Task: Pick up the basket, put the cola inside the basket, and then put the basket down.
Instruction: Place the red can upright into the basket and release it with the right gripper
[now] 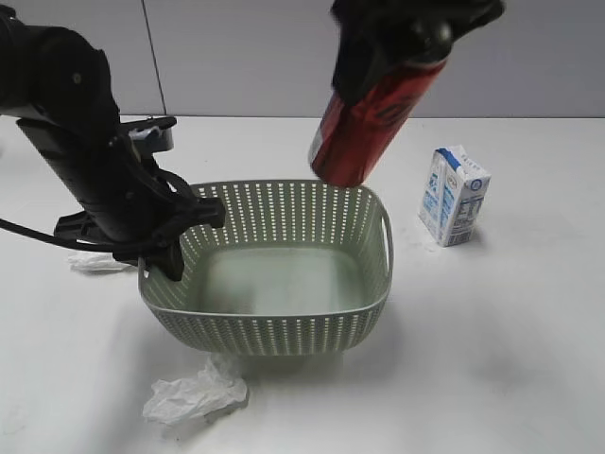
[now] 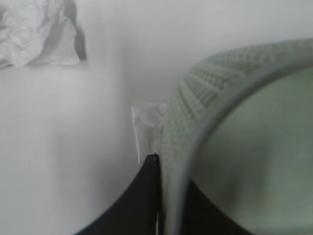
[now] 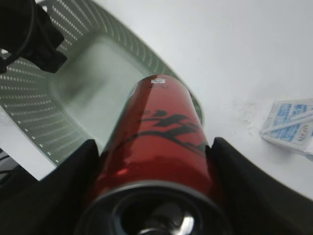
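Note:
The pale sage-green perforated basket [image 1: 284, 326] is held slightly raised in the middle of the white table; its inside is empty. My left gripper [image 1: 175, 241] is shut on the basket's left rim, which runs between the jaws in the left wrist view [image 2: 173, 196]. My right gripper [image 1: 392, 47] is shut on the red cola can [image 1: 364, 123] and holds it tilted in the air above the basket's far right corner, bottom end down. In the right wrist view the cola [image 3: 161, 142] lies between the jaws, with the basket [image 3: 29, 105] below it.
A small blue-and-white carton [image 1: 454, 196] stands to the right of the basket; it also shows in the right wrist view [image 3: 291, 125]. Crumpled white paper [image 1: 194, 392] lies in front of the basket, and another piece [image 1: 95, 262] lies at its left.

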`<state>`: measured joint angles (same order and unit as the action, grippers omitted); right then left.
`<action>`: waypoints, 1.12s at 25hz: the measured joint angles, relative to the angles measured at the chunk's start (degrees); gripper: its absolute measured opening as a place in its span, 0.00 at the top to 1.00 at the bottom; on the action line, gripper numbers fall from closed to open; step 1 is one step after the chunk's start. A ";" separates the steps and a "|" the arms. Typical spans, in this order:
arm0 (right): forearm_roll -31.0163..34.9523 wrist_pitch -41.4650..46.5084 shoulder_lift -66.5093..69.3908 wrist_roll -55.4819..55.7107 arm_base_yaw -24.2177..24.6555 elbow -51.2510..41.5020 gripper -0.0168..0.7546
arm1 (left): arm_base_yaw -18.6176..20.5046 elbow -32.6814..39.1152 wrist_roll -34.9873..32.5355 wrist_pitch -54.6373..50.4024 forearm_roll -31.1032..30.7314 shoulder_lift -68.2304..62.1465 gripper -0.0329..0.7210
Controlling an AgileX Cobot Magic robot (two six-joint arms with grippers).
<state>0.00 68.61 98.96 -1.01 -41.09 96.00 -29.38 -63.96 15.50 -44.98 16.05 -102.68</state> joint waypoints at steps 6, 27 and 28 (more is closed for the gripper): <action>-0.31 -0.11 10.05 -0.17 -2.61 0.00 0.33 | 0.00 0.00 0.00 0.05 -1.18 -0.13 0.95; 0.00 -0.57 13.89 -0.84 -2.39 6.07 0.11 | 0.00 0.00 0.00 -0.15 -1.64 -0.26 0.95; 0.00 -0.47 13.46 -0.65 -2.26 8.25 0.11 | 0.00 0.00 0.00 -0.28 -1.64 -0.26 0.95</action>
<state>0.00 68.14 112.42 -1.67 -43.35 104.25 -29.38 -63.96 15.50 -45.26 14.41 -102.94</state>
